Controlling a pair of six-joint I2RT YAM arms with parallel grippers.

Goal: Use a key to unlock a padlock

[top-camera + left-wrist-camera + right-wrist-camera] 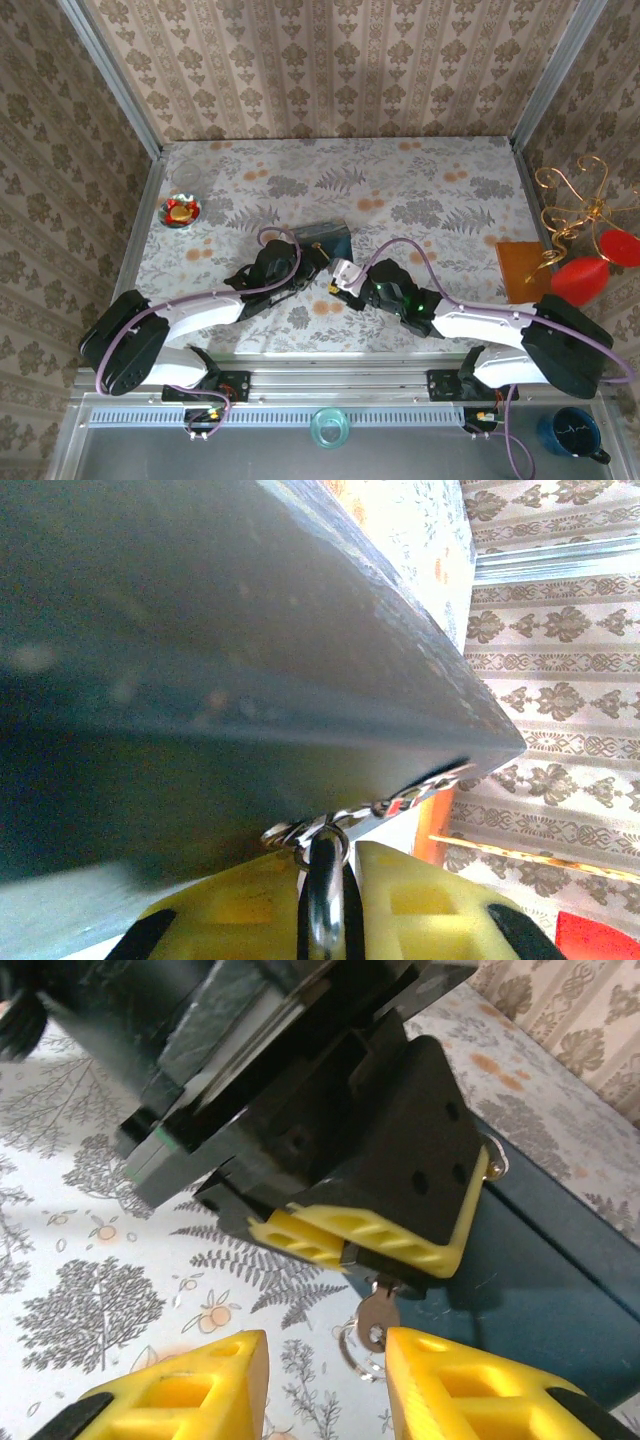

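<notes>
My left gripper is shut on the padlock, whose silvery shackle stands between its yellow fingers. A key ring hangs in front, against the blue tin. In the right wrist view the left gripper holds the padlock's dark body, and the key sticks out of its underside. My right gripper is open just below, and the key's head sits close to its right finger. From above, the two grippers meet beside the tin.
A red-and-gold dish and a glass bowl sit at the far left. An orange board lies at the right edge beside a gold stand with red ornaments. A blue mug and a glass stand below the rail.
</notes>
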